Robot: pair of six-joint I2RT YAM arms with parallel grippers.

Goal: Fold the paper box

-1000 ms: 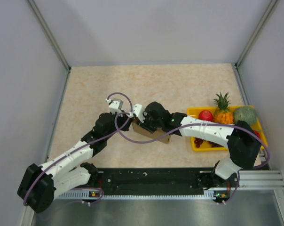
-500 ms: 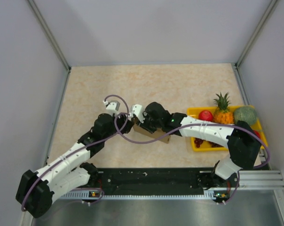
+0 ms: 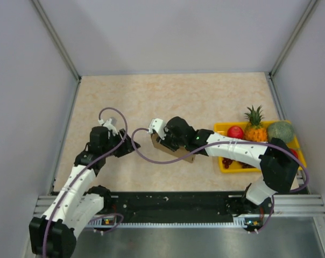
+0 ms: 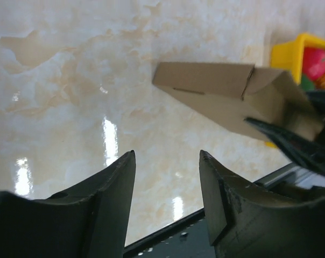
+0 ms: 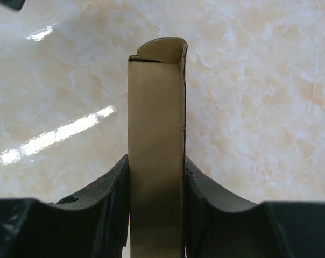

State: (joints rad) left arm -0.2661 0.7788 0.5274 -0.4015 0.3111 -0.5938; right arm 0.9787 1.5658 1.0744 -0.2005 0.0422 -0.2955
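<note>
The paper box [image 3: 176, 153] is a slim brown cardboard box held just above the table's middle. My right gripper [image 3: 163, 141] is shut on it. In the right wrist view the box [image 5: 156, 123] stands between both fingers, its end flap curled at the top, with the right gripper [image 5: 156, 161] pressing its two side walls. My left gripper [image 3: 132, 145] is open and empty, a short way left of the box. The left wrist view shows the box [image 4: 221, 94] ahead and to the right of the left gripper [image 4: 167, 153], not touching it.
A yellow tray [image 3: 220, 128] at the right edge holds a pineapple [image 3: 254, 126], a red apple [image 3: 235, 131], a green melon [image 3: 281, 130] and dark grapes [image 3: 231, 162]. Grey walls enclose the marble tabletop [image 3: 173, 97]. A black rail [image 3: 173, 204] runs along the near edge.
My left gripper has opened and drawn back to the left. The right gripper and the box have stayed put.
</note>
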